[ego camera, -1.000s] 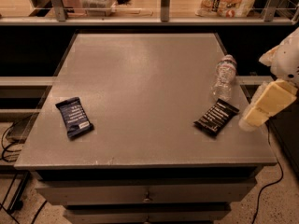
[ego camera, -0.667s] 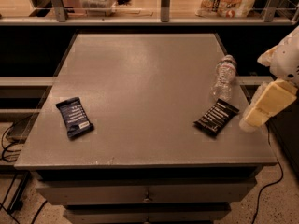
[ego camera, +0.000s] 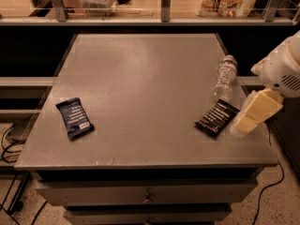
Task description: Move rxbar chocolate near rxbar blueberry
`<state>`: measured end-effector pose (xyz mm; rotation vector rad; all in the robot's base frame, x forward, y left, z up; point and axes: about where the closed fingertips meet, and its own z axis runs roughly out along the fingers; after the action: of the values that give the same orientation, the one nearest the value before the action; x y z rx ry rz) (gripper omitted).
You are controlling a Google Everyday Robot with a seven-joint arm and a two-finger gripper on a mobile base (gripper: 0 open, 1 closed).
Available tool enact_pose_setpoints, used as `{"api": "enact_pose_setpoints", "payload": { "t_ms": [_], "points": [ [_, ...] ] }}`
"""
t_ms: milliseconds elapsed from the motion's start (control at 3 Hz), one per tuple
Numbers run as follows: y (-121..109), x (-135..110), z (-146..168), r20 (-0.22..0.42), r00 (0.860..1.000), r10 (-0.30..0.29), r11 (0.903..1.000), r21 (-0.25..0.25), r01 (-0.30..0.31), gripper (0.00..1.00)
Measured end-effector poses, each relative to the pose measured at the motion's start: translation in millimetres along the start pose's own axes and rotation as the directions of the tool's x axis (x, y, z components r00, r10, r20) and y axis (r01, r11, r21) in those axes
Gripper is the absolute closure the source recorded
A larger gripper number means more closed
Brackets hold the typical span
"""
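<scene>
A clear water bottle (ego camera: pixel 224 78) is lying on its side on the grey table (ego camera: pixel 140 78), close to the table's right edge as the camera is seeing it, and it is serving here as the reference for everything else. The rxbar chocolate (ego camera: pixel 217 118) is lying flat just in front of the bottle, toward the camera, close to it but not touching, with its black wrapper turned at a slant and its rows of white text facing up. The gripper (ego camera: pixel 243 123) is hanging in front of the bottle and to its right, just beside the right end of the chocolate bar, over the table's right edge. Its cream-coloured body is sloping down from the white arm (ego camera: pixel 281 69), which is coming in from the right of the bottle. Whether the gripper is open or closed cannot be told, and nothing is showing as being held in it. The rxbar blueberry (ego camera: pixel 75 118) is lying flat well apart from the bottle, far across the table to its left and nearer the front edge, with its small white label patch facing up. Behind the bottle, beyond the far edge of the table, a metal rail (ego camera: pixel 164 20) is running across the view
</scene>
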<state>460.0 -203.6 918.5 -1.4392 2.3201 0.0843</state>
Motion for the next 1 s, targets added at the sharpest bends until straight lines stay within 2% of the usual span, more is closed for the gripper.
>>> {"api": "enact_pose_setpoints", "payload": {
  "t_ms": [333, 1000],
  "points": [
    [3.6, 2.1, 36.4, 0.041, 0.997, 0.07, 0.9962, -0.055, -0.068, 0.0],
    [4.7, 1.2, 43.9, 0.06, 0.994, 0.086, 0.994, -0.072, -0.082, 0.0]
  ]
}}
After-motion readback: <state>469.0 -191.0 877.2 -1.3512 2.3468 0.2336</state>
